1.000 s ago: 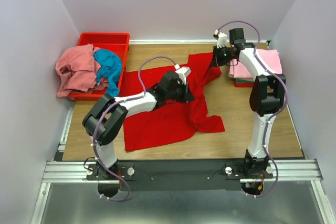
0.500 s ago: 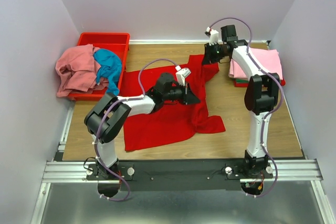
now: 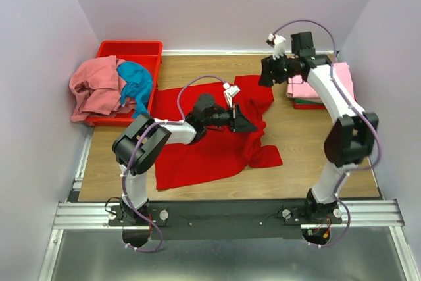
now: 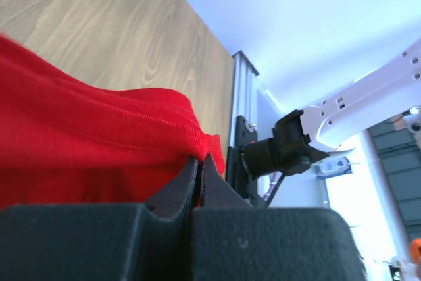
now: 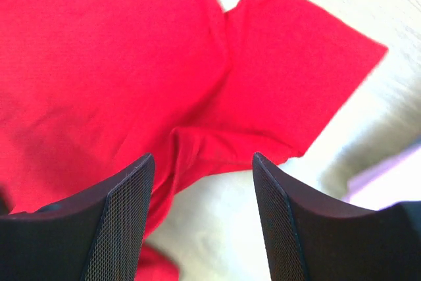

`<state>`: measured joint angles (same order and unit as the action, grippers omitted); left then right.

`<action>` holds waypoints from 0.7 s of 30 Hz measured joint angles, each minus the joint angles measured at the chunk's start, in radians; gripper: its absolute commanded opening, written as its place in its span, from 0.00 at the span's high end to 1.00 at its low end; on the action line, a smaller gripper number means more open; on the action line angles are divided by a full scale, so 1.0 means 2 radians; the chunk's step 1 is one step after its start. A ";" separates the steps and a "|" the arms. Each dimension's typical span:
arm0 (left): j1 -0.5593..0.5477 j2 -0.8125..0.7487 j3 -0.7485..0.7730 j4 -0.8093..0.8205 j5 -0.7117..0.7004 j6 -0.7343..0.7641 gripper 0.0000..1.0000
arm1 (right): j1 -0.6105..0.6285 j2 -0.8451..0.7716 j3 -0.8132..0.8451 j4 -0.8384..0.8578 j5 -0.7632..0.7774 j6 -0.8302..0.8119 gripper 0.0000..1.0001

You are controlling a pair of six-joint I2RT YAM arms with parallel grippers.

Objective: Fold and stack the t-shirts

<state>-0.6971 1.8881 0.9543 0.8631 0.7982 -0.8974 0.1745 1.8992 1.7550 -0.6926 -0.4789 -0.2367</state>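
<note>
A bright red t-shirt [image 3: 210, 146] lies spread and rumpled across the middle of the table. My left gripper [image 3: 247, 123] is well above its right part and is shut on a fold of the red cloth [image 4: 85, 129]; the jaws [image 4: 199, 160] pinch it near the collar. My right gripper [image 3: 267, 74] hovers open above the shirt's far right sleeve [image 5: 296, 64], with nothing between its fingers [image 5: 202, 157]. A folded stack with a pink t-shirt [image 3: 329, 82] on top sits at the right. A salmon pink t-shirt [image 3: 95, 87] and a teal one [image 3: 136, 83] hang over the bin.
The red plastic bin [image 3: 135, 49] stands at the far left corner. Walls close in the table on three sides. An aluminium rail [image 3: 230, 214] runs along the near edge, carrying both arm bases. The right arm's white link [image 4: 362, 100] shows past the left fingers.
My right gripper has opened and let go of the red shirt's sleeve, which now lies on the table. My left gripper has drawn its fold of red cloth further right.
</note>
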 measured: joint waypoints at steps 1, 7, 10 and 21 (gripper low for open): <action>0.000 0.002 0.000 0.009 0.003 -0.007 1.00 | -0.001 -0.024 -0.019 -0.001 0.000 -0.002 0.32; 0.000 0.008 0.002 0.036 0.013 -0.029 1.00 | -0.016 -0.147 -0.153 -0.003 -0.019 -0.024 0.31; 0.000 0.014 0.006 0.042 0.014 -0.038 1.00 | -0.021 -0.178 -0.213 -0.014 -0.036 -0.039 0.31; 0.000 0.031 0.019 0.050 0.015 -0.055 1.00 | -0.023 -0.239 -0.314 -0.087 -0.159 -0.123 0.32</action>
<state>-0.6979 1.9491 0.9920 0.9638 0.8280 -1.0077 0.1295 1.4216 1.1278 -0.8661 -0.7979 -0.4831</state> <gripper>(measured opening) 0.010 0.686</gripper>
